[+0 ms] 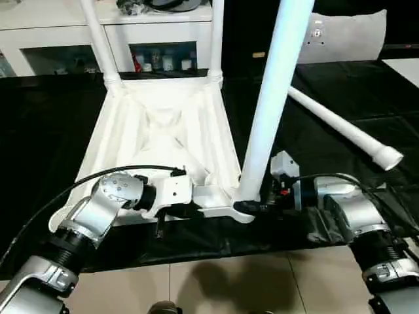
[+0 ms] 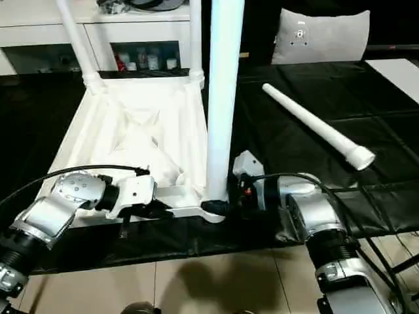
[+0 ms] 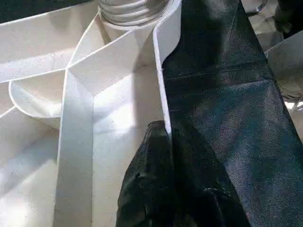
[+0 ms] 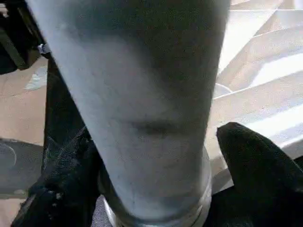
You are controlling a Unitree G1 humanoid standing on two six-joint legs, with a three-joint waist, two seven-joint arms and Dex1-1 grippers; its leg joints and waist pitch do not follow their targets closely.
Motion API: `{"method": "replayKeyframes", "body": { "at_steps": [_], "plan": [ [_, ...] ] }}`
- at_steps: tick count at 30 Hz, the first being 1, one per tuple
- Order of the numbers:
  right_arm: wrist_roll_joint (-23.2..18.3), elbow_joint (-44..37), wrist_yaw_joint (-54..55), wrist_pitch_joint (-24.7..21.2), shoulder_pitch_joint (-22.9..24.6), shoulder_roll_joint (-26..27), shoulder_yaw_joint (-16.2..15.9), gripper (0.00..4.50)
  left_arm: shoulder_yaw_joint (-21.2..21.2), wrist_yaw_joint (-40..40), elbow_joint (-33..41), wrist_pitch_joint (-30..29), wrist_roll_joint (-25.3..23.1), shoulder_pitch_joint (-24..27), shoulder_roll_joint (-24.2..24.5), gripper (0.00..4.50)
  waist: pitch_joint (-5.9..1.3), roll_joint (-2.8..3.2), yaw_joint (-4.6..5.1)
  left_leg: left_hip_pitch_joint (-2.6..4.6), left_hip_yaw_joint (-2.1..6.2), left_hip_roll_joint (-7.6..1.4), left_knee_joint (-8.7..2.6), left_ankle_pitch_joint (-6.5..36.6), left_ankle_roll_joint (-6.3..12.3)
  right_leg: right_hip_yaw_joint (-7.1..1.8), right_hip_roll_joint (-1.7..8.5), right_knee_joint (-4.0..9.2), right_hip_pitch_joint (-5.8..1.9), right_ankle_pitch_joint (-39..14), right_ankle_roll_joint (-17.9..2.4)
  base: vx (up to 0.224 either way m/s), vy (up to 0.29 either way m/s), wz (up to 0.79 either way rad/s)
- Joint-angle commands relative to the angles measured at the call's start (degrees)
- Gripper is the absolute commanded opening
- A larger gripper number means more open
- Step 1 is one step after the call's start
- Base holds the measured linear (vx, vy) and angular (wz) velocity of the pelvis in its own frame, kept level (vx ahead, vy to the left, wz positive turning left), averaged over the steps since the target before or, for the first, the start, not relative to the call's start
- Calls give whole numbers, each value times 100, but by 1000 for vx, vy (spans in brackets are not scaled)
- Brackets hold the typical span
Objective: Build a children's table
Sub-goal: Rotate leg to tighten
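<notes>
Left eye view: on the black bench (image 1: pixel 340 91) the table top (image 1: pixel 163 131) lies upside down. The left tool (image 3: pixel 168 142) pinches its near rim. The right tool (image 4: pixel 156 189) straddles the near-right leg (image 1: pixel 275 98), fingers apart. If the leg is half-seated, it may tip. A spare leg (image 1: pixel 340 127) lies alongside

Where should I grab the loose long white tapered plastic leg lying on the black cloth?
Take the loose long white tapered plastic leg mid-shaft from above, fingers across its width. It lies flat, slanting away from the robot, clear of the upturned white plastic tabletop, threaded collar end nearest, so the right gripper looks better placed.
</notes>
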State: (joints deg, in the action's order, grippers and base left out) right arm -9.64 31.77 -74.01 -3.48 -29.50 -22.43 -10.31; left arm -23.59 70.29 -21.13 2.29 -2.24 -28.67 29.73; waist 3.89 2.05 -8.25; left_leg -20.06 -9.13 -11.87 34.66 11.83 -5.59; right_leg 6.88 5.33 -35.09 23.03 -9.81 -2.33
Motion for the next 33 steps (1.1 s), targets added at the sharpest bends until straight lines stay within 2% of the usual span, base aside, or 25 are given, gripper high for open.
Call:
{"method": "replayKeyframes", "body": {
  "at_steps": [1,4,8,13,15,16,17,19,20,21,22,23,26,27,28,29,30,31,33],
  "plan": [
    [0,83,-28,-71,-118,-61,-53,345,-280,217,-37,128,-166,-19,-8,0,-473,-8,47,-21,-14,-143,-408,827,346,-331,336,415,-338,-1435,-1004,0,0,0],
    [-8,116,-53,-128,-119,-47,-59,322,-282,228,-47,115,-159,-11,1,0,-471,-4,44,-13,-15,-149,-413,870,316,-333,344,431,-331,-1637,-943,0,0,0],
    [-164,101,-76,-323,-114,95,35,287,-206,260,35,-8,-53,65,-21,0,-475,-1,42,-13,-16,-152,-409,834,326,-333,343,427,-327,-1577,-949,0,0,0],
    [-334,-78,18,-602,-18,233,86,274,-57,143,237,-414,135,173,-95,0,-476,-1,54,-16,-17,-163,-411,781,323,-332,346,413,-329,-1518,-993,0,0,0],
    [-340,-87,42,-622,-12,246,89,273,-42,120,255,-465,147,181,-102,0,-465,-6,62,-14,-25,-143,-411,845,314,-328,340,441,-324,-1680,-933,0,0,0],
    [-181,-18,690,-779,7,514,113,272,178,-321,491,-1027,256,280,-270,0,-465,-2,71,-8,-22,-160,-418,851,278,-332,353,435,-323,-1711,-936,0,0,0],
    [-147,15,899,-821,1,605,137,272,236,-451,566,-1197,281,307,-322,0,-458,0,84,-13,-19,-166,-421,849,246,-337,353,424,-318,-1707,-937,0,0,0],
    [-89,96,1407,-896,-20,835,216,272,371,-770,756,-1614,337,370,-454,0,-436,-7,134,-24,-7,-134,-444,966,173,-316,348,462,-329,-1987,-849,0,0,0],
    [-126,238,1976,-985,-102,1121,392,272,493,-1125,971,-2019,364,428,-642,0,-437,-26,182,-20,1,-122,-455,1031,138,-305,348,479,-336,-2120,-796,0,0,0],
    [-126,238,1976,-985,-102,1121,392,272,493,-1125,971,-2019,364,428,-642,0,-429,-25,251,-30,7,-124,-458,1066,105,-308,354,480,-330,-2176,-801,0,0,0],
    [-143,362,2399,-1054,-177,1327,517,272,584,-1393,1120,-2279,368,466,-803,0,-436,-19,308,-36,16,-113,-461,1083,89,-296,349,494,-347,-2237,-762,0,0,0],
    [-119,455,2680,-1069,-231,1448,571,272,642,-1583,1202,-2428,357,480,-927,0,-433,-42,348,-63,22,-113,-467,1051,81,-294,346,488,-361,-2213,-754,0,0,0],
    [-44,839,3576,-1022,-424,1798,747,272,805,-2252,1332,-2825,239,435,-1391,0,-429,-51,468,-56,7,-71,-435,1018,112,-286,328,524,-344,-2250,-739,0,0,0],
    [-36,918,3783,-1030,-465,1882,809,272,830,-2413,1376,-2939,207,421,-1494,0,-437,-47,475,-51,5,-64,-429,1003,139,-286,329,531,-341,-2246,-740,0,0,0],
    [-110,1105,4068,-983,-548,2113,957,307,831,-2850,1385,-3052,65,332,-1779,0,-444,-51,505,-52,-3,-68,-419,925,198,-294,320,523,-330,-2120,-770,0,0,0],
    [-117,1127,4090,-952,-555,2181,973,342,828,-2992,1381,-3097,29,298,-1880,0,-441,-53,512,-46,-7,-75,-418,913,217,-297,315,528,-322,-2083,-784,0,0,0],
    [-108,1129,4103,-941,-554,2228,983,342,816,-3094,1382,-3123,1,271,-1946,0,-450,-37,502,-27,-19,-72,-404,898,267,-298,314,530,-311,-2007,-820,0,0,0],
    [-73,1110,4084,-920,-543,2228,958,344,801,-3123,1371,-3122,-18,254,-1952,0,-469,-43,484,-64,-12,-70,-402,765,330,-295,315,498,-344,-1808,-855,0,0,0],
    [39,1067,4018,-834,-514,2195,868,354,759,-3156,1333,-3094,-91,224,-1932,0,-472,-27,478,-68,-12,-78,-402,703,373,-294,304,483,-336,-1622,-884,0,0,0]
  ]
}}
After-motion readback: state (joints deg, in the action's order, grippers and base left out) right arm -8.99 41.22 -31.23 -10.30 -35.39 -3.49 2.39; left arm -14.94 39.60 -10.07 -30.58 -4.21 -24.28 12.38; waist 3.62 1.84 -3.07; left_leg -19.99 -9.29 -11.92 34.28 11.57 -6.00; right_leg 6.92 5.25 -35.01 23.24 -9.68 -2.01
